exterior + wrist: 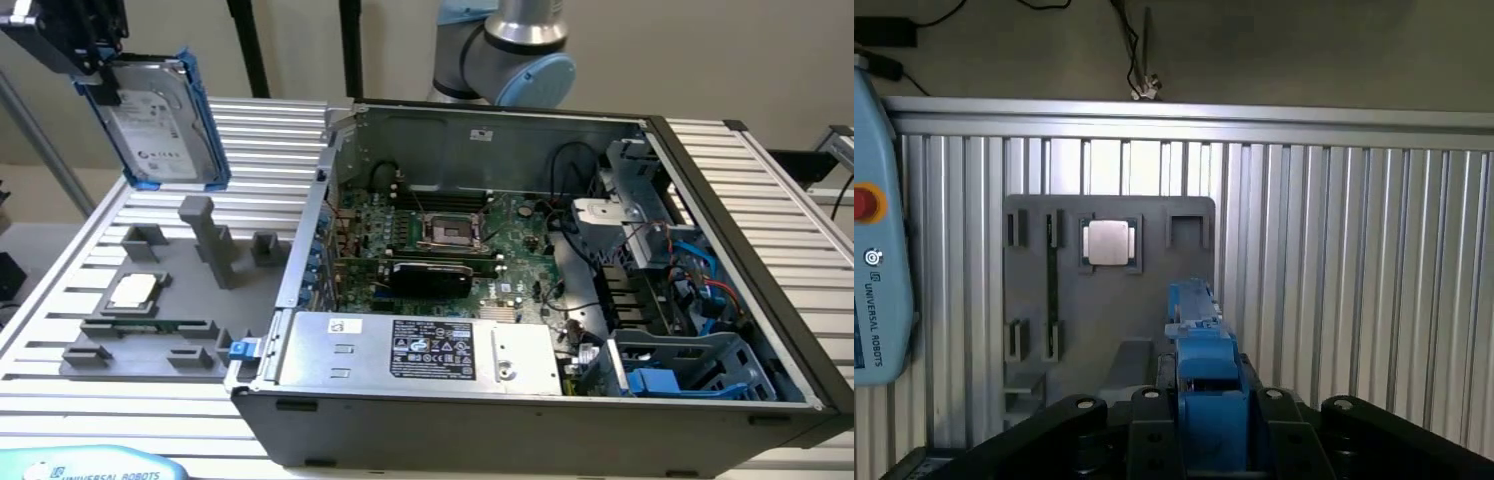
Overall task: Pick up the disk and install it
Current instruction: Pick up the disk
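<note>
The disk [158,120], a silver-grey drive with a white label in a bright blue carrier, hangs upright in the air at the exterior view's upper left. My gripper [96,62] is shut on its upper edge. It hangs above the grey holder plate [100,322] on the table, apart from it. In the wrist view the carrier's blue edge [1202,350] runs out from between my black fingers [1294,420], with my gripper [1204,405] shut on it and the holder plate [1104,310] below.
An open computer case [534,425] fills the exterior view's right, with a motherboard [441,235], a grey power-supply box [427,350] and a blue-tabbed drive cage [687,370]. A small silver CPU chip [136,290] lies on the holder plate. A teach pendant [879,250] rests at the table's edge.
</note>
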You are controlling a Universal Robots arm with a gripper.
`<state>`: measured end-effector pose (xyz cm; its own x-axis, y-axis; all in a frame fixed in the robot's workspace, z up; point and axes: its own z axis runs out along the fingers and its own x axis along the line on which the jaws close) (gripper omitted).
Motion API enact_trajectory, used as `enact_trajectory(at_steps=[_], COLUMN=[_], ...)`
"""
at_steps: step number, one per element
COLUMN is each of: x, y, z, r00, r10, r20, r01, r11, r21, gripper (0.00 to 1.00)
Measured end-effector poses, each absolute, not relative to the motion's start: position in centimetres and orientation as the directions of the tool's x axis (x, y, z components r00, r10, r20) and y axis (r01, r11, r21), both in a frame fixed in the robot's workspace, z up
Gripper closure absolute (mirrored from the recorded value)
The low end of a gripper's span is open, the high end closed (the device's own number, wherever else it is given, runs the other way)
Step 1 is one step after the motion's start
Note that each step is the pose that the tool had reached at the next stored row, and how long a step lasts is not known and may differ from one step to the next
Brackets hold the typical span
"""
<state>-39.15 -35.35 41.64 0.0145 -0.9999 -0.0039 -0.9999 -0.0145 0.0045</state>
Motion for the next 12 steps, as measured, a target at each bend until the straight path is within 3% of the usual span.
enact_trajectory(at_steps=[12], x=[-34.1], y=[-35.7], z=[45.7], r00=[0.014], r10=[-1.000], r20=[-0.009], r01=[-1.000], r11=[-0.014], r21=[0.004], gripper=[0.67])
